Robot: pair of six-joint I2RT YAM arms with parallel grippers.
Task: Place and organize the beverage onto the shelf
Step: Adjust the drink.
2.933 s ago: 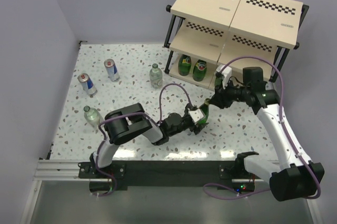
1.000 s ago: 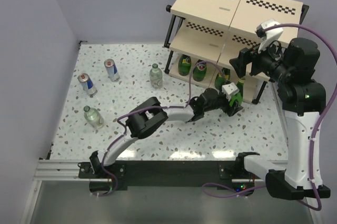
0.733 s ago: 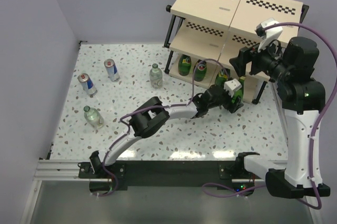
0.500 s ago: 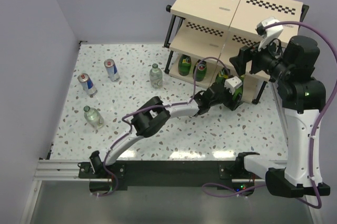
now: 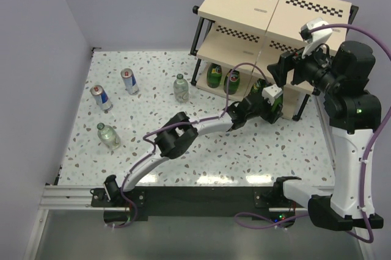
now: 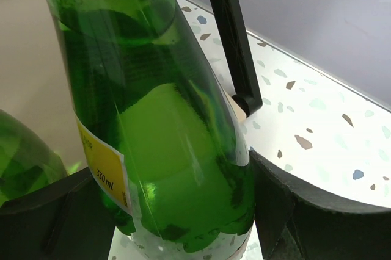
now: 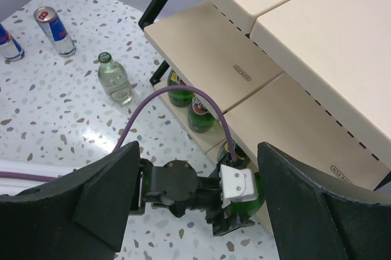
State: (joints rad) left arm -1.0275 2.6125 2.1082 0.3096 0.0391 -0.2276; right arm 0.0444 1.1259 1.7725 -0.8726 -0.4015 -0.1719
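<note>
My left gripper [image 5: 273, 107] is shut on a green bottle [image 6: 165, 150] with a yellow label, held upright at the front of the shelf's [image 5: 278, 10] lowest board, right half. Whether its base rests on the board I cannot tell. Another green bottle [image 6: 24, 168] stands just left of it. Two more green bottles [image 5: 214, 75] [image 5: 231, 82] stand on the lowest board's left half. High beside the shelf's right side hangs my right gripper [image 5: 280, 71], open and holding nothing. It looks down on the held bottle [image 7: 244, 208].
On the speckled floor stand two clear bottles [image 5: 181, 88] [image 5: 108, 136] and two blue-and-silver cans [image 5: 129, 80] [image 5: 101, 97], all left of the shelf. A black shelf post [image 6: 229, 34] rises just behind the held bottle. The left arm's purple cable [image 5: 235, 74] loops in front of the lowest tier.
My left gripper has carried the green bottle up and right, closer in under the shelf's lowest tier. The right arm has opened its gripper and risen, and is now almost still.
</note>
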